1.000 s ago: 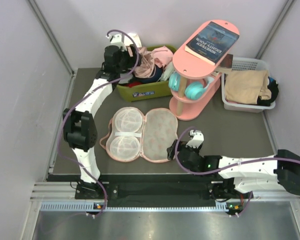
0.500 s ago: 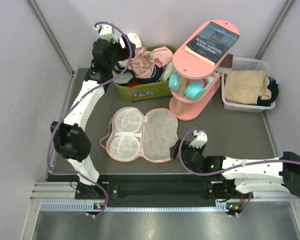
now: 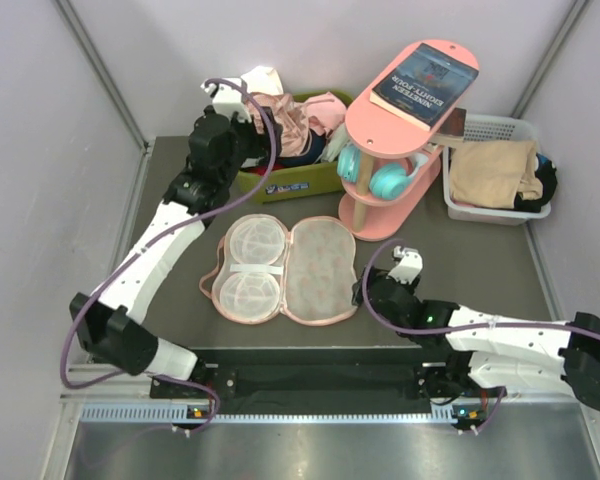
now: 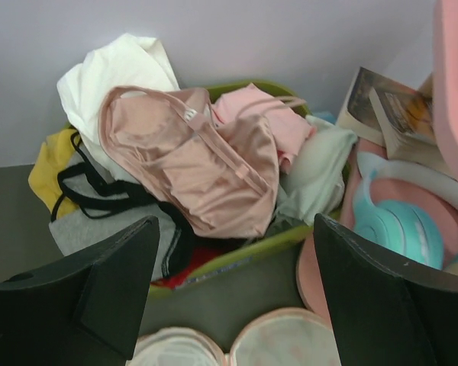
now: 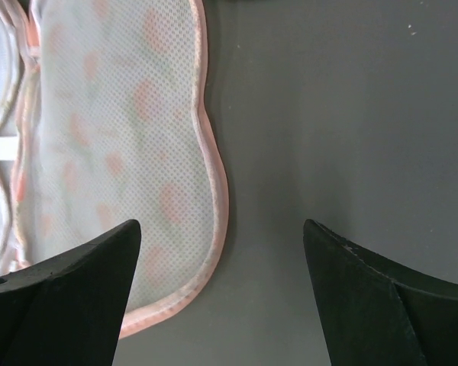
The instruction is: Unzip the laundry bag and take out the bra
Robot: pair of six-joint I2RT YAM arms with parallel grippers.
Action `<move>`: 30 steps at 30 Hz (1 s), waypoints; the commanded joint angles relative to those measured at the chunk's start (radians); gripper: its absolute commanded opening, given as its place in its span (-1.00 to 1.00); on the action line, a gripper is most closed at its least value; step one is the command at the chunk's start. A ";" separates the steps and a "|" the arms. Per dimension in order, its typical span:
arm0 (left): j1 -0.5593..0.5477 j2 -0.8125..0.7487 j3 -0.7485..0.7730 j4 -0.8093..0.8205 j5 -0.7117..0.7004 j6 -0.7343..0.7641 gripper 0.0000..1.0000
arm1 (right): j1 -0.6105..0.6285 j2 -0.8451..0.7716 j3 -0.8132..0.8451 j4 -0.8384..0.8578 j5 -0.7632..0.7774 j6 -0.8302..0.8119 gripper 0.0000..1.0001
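Note:
The laundry bag (image 3: 280,270) lies unzipped and spread flat on the table, with white mesh cups in its left half and printed mesh in its right half. Its far edge shows at the bottom of the left wrist view (image 4: 290,345). Its right half fills the left of the right wrist view (image 5: 114,114). A pink bra (image 4: 206,168) lies on top of the clothes in the green bin (image 3: 290,118). My left gripper (image 3: 252,150) (image 4: 237,223) hangs open just in front of the bin, empty. My right gripper (image 3: 366,292) (image 5: 221,225) is open above the bag's right rim, empty.
The green bin (image 3: 280,186) is heaped with clothes at the back. A pink two-tier shelf (image 3: 380,215) carries a book (image 3: 425,80) and teal headphones (image 3: 375,175). A white basket (image 3: 485,212) with tan cloth stands at the right.
My left arm pulled back from over the bin, swung up and left, then came toward the bin's front. My right gripper slid a little to the right along the bag's edge.

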 commanded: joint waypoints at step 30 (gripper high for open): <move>-0.018 -0.542 -0.550 -0.202 -0.163 0.042 0.98 | -0.072 0.446 0.254 -0.048 -0.162 -0.113 0.08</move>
